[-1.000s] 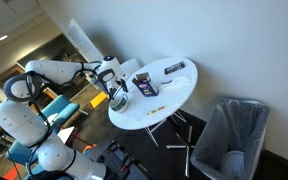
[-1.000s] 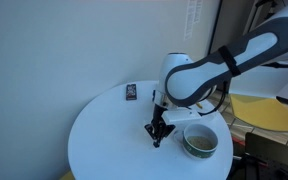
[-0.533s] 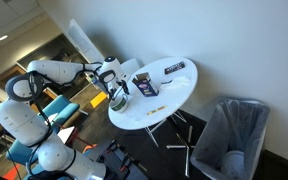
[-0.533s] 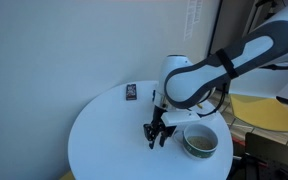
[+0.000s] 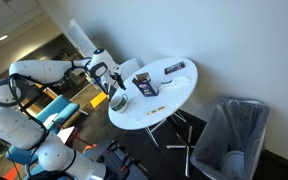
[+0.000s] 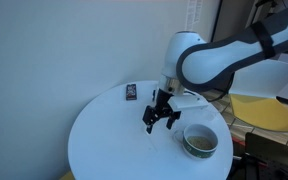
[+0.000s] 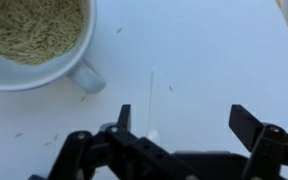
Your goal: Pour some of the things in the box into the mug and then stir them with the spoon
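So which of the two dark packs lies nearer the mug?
The small box with orange-yellow print; the longer white-lettered pack lies farther from the mug.

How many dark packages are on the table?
2: the box near the table's middle, and a longer flat pack with white lettering toward the wall-side edge. The arm could hide others.

Smooth matt tabletop [image 7: 214,50], glossy mug [image 7: 24,76], matt blk plastic claw [image 7: 181,113]
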`<control>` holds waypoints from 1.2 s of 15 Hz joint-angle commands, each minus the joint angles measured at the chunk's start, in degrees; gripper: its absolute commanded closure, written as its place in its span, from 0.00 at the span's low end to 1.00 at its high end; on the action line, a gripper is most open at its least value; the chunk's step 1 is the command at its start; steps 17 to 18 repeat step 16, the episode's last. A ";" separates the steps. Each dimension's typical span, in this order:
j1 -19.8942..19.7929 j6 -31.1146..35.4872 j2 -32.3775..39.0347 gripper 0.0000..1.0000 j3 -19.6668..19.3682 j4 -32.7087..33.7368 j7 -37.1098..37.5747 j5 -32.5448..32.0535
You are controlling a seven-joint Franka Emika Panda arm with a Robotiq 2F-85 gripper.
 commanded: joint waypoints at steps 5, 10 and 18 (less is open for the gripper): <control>-2.18 -7.01 -13.51 0.00 -0.10 -1.91 6.07 -8.63; -4.09 -12.98 -17.24 0.00 -0.28 -1.14 6.24 -10.56; -4.57 -13.19 -16.83 0.00 -0.08 -0.64 5.09 -9.46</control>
